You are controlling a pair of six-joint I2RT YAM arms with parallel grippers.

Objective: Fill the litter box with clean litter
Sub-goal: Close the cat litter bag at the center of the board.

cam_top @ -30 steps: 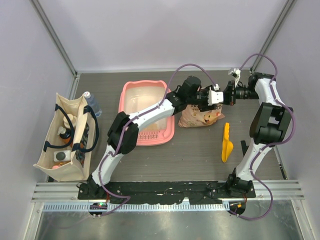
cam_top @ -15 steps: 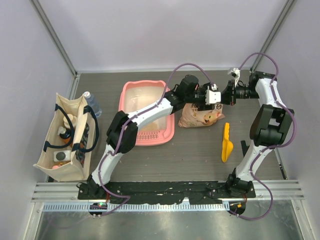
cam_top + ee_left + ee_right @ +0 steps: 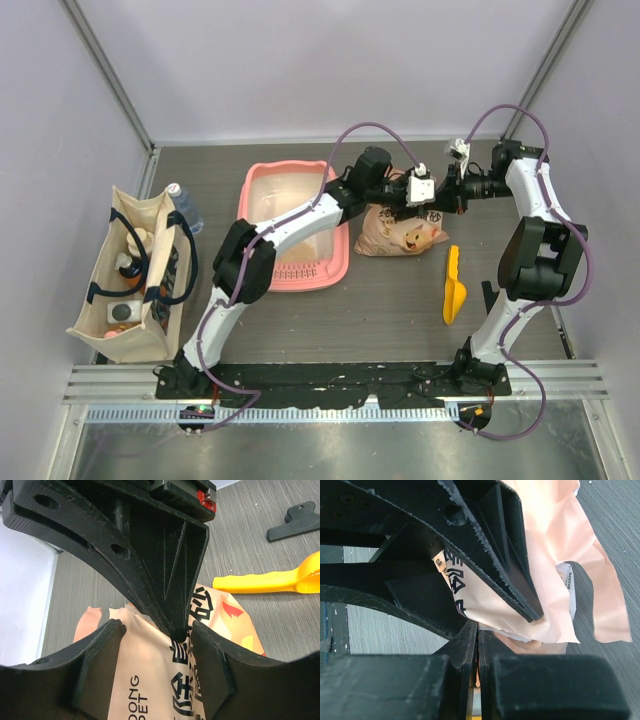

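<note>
The pink litter box lies left of centre on the table, with the left arm reaching over its far right corner. Right of it stands the peach bag, and the clean litter is hidden. My left gripper is at the bag's top. In the left wrist view its fingers are open on both sides of the printed bag. My right gripper faces it, shut on a thin edge of the bag. Its tip shows between the left fingers.
A yellow-orange scoop lies right of the bag, with a black clip beyond it near the right arm. A beige tote bag full of items and a bottle stand at the left edge.
The right gripper has shifted slightly left. The bag stands a little more upright.
</note>
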